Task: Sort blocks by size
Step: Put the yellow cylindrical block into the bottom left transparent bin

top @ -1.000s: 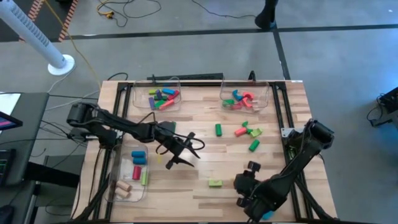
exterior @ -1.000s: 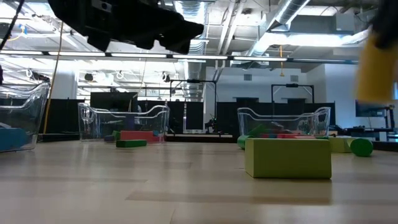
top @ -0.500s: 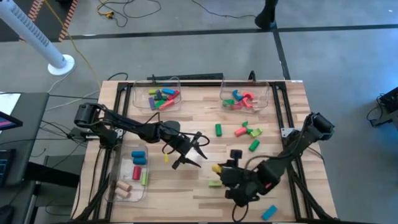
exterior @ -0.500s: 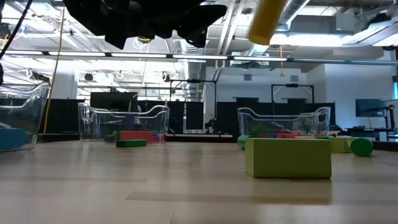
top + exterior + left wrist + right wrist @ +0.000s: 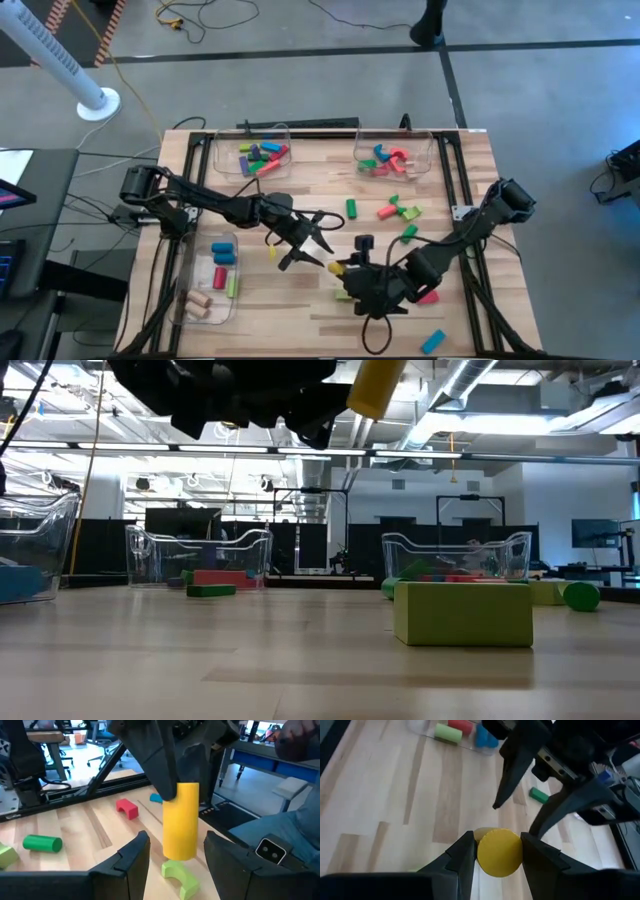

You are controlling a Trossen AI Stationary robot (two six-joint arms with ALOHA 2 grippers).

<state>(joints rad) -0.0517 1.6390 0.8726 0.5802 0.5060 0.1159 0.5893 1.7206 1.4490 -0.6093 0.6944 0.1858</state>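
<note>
A yellow cylinder [image 5: 181,820] hangs above the table's middle, with my right gripper [image 5: 497,851] shut on it. My left gripper [image 5: 312,243] stands open just to its left. In the left wrist view the cylinder's free end shows between the left fingers [image 5: 134,854], with a gap on each side. A green arch block [image 5: 347,293] lies on the wood below it. More blocks lie loose: a green cylinder [image 5: 352,208], a red and green cluster [image 5: 398,210], a blue one [image 5: 432,341]. In the low view the yellow cylinder [image 5: 375,385] shows at the top. My right gripper pinches the yellow cylinder's curved sides [image 5: 485,851] between its two fingers, near one end. The fingers lie along the cylinder and slant down from the table's right side. The cylinder is lifted clear of the table and tilted, its free end [image 5: 179,851] toward my left gripper.
Two clear bins with blocks stand at the far edge, one left [image 5: 262,155] and one right [image 5: 392,158]. A third bin [image 5: 212,280] lies at the table's left edge. Black frame rails run along both sides.
My right gripper has carried the yellow cylinder from the near right toward the table's left and up, rolling its wrist, until it stands by my left gripper. My left gripper has edged toward the right and stayed open.
</note>
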